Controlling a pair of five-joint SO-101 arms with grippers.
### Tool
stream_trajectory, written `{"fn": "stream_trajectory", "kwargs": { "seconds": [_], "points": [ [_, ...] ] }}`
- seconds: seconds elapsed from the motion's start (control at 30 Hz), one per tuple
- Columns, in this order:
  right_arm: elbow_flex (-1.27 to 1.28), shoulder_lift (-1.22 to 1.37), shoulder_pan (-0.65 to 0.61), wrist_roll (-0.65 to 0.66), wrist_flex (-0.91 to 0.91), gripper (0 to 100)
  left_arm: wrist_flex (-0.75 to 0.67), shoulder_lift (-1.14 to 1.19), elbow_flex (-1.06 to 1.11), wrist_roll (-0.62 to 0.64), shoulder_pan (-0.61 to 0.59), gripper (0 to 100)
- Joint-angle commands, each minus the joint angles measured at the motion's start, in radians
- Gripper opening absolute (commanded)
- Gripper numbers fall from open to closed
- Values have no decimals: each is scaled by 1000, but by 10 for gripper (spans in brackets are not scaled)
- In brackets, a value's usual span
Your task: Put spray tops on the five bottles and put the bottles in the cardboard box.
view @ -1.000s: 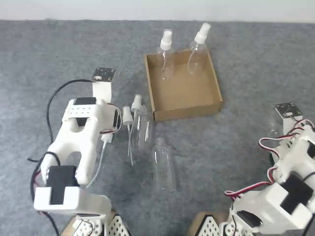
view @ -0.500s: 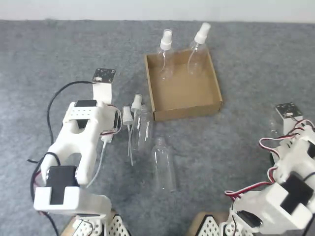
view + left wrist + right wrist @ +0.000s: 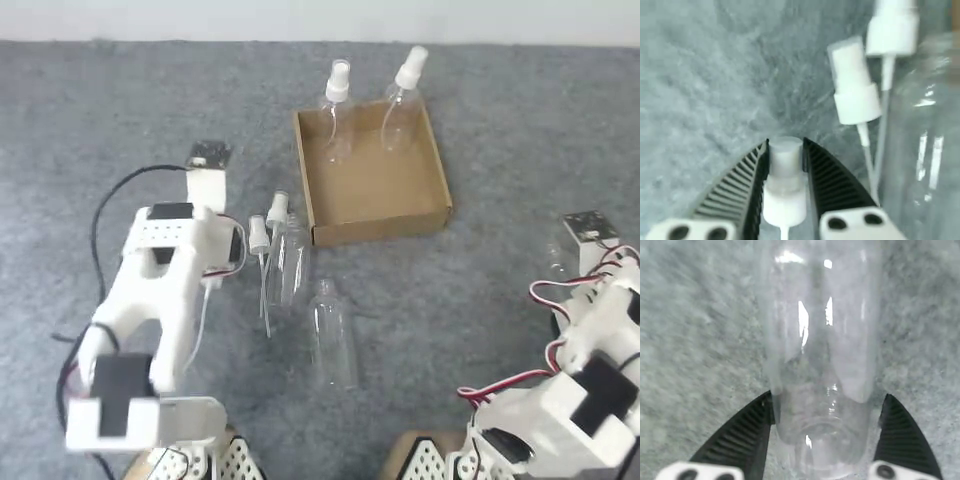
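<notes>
The left hand (image 3: 785,145) pinches a white plastic top (image 3: 785,175) between ribbed black fingers, left of the cardboard box (image 3: 372,215). Two loose tops (image 3: 258,235) and two clear bare bottles (image 3: 333,335) lie on the fuzzy grey worktop (image 3: 480,300) off the box's near-left corner. Two capped bottles (image 3: 337,100) stand against its far wall. Right of the box, amid open worktop, the right hand (image 3: 827,399) seems clamped on a smooth round bottle (image 3: 820,340), whose far end is cut off.
</notes>
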Motion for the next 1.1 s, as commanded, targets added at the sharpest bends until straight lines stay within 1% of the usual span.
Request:
{"fn": "stream_trajectory", "kwargs": {
  "seconds": [0.0, 0.07, 0.13, 0.23, 0.37, 0.43, 0.53, 0.7, 0.8, 0.93, 1.07],
  "points": [
    [-74, -10, 18, 3, 10, 277, 63, -229, -30, 57, 6, 9],
    [-87, -24, 18, -11, 41, 306, 81, -319, -27, 89, 8, 9],
    [-104, -51, 15, -26, 76, 362, 84, -397, 5, 109, 8, 10],
    [-135, -99, 8, -26, 130, 425, 38, -482, 93, 121, 8, 10],
    [-206, -124, -56, -32, 217, 404, -51, -551, 213, 120, 6, 11],
    [-252, -124, -96, -32, 266, 391, -74, -566, 246, 118, 6, 12],
    [-322, -122, -148, -41, 317, 385, -83, -572, 265, 117, 5, 12],
    [-428, -42, -251, -132, 337, 383, -83, -571, 266, 117, 5, 12],
    [-503, 44, -262, -172, 332, 370, -83, -571, 268, 117, -2, 12],
    [-574, 163, -257, -124, 332, 287, -83, -571, 268, 117, 0, 12],
    [-624, 268, -248, -112, 332, 278, -83, -569, 268, 117, 5, 12]
  ]
}}
